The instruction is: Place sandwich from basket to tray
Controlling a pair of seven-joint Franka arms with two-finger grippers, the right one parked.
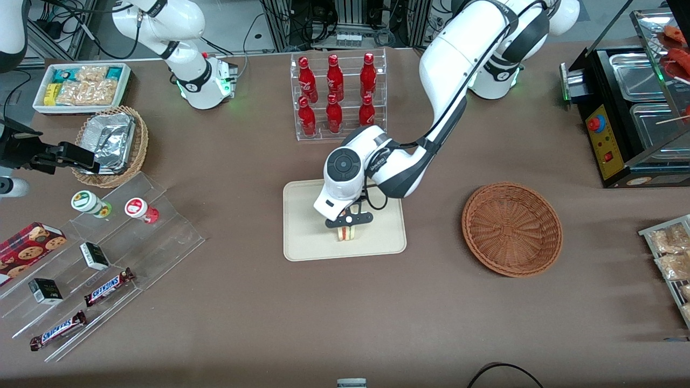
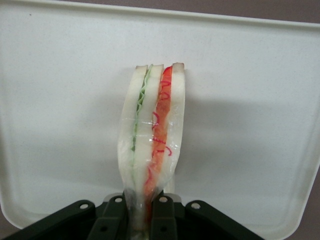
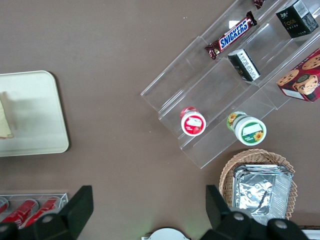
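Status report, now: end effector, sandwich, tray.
End effector over the tray, shut on the sandwich. Sandwich upright, edge-on above tray surface. Basket empty, toward working arm's end. Nothing else on the tray.

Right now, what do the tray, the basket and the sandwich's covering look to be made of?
The tray looks like matte cream plastic, smooth with a moulded low rim. The basket appears to be woven reddish-brown wicker; the strands show. The sandwich, pinched by the gripper above the tray, seems wrapped in clear glossy film, judging by its creases and sheen.
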